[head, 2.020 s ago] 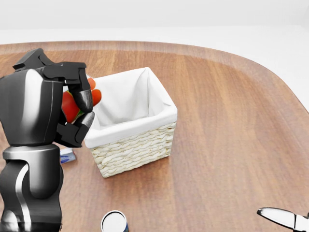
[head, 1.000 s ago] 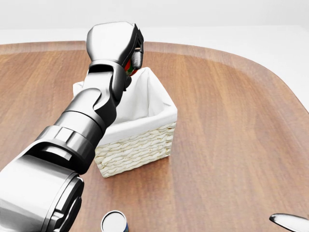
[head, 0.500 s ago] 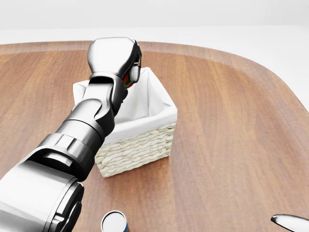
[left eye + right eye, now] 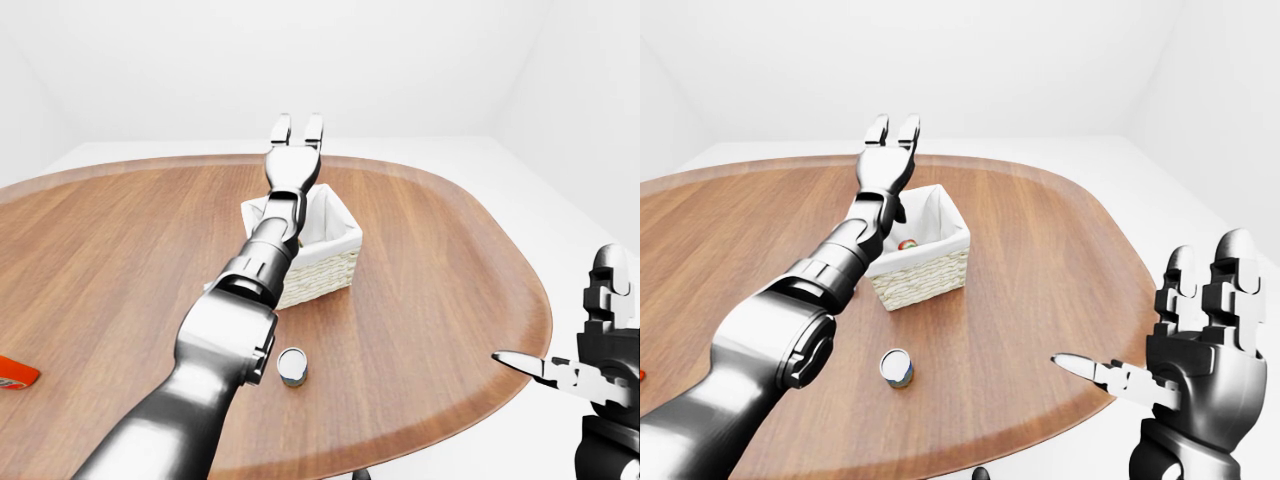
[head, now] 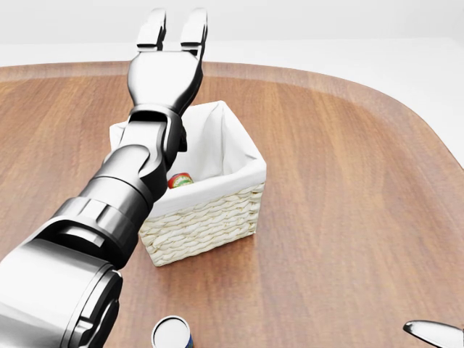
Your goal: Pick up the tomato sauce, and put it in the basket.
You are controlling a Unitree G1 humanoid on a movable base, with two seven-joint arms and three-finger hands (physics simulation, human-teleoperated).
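Sauce sits inside basket, low against the near wall in head view, only a red-and-green bit showing past the forearm. Left hand hangs above the basket w/ fingers straight and spread, holding nothing. Right hand is off the table edge at lower right, fingers splayed, also empty.

Risks, as I judge them: the forearm crosses right over the basket rim, so pulling the arm down or sideways could clip the rim and shove or tip the basket; it looks light, woven wicker w/ a loose white cloth liner, on smooth varnished wood table w/ little to stop a slide. Sleeve could also snag the liner. Small can, round w/ pale top, stands near the elbow's path and could get knocked over.
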